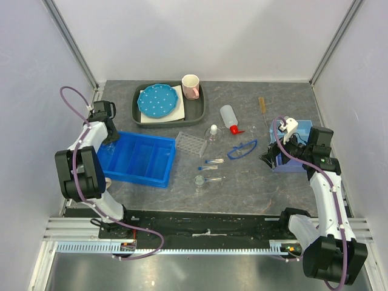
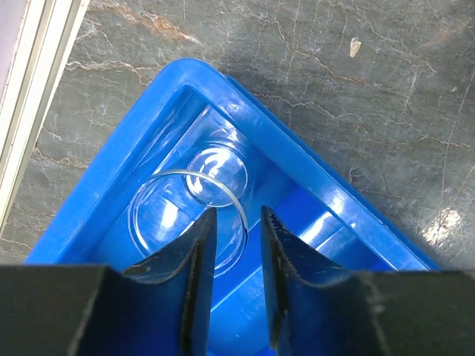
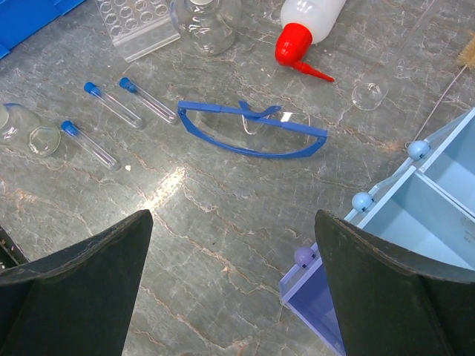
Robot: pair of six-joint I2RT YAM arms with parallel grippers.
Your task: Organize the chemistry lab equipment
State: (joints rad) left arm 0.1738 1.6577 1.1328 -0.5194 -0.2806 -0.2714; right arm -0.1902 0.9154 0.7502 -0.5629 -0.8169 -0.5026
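Counter [image 1: 254,200] of grey veined stone stood boxed in by pale walls at left, right and back. A bare strip ran along its near edge.

At left sat a blue bin [image 1: 139,180]. The left end effector [image 2: 236,211] hung over its far left corner, tight against the bin walls. Its fingers stood a narrow gap apart, astride the rim of a clear beaker [image 2: 171,215] inside that corner. They did not pinch the glass.

The right end effector [image 3: 231,215] hung with fingers spread wide and nothing between them, beside a light-blue organiser [image 3: 415,182], with bare stone below.

Beyond it lay blue goggles [image 3: 252,130], long axis across the right wrist view. Three blue-capped tubes [image 1: 212,161] lay roughly parallel, side to side, caps leftward. A clear tube rack [image 1: 191,144] sat just beside the bin, a small flask [image 1: 212,134] next to it.

The white squeeze bottle [image 1: 228,117] lay on its side, red nozzle toward the near edge. A thin brown stick [image 1: 262,106] ran far to near.
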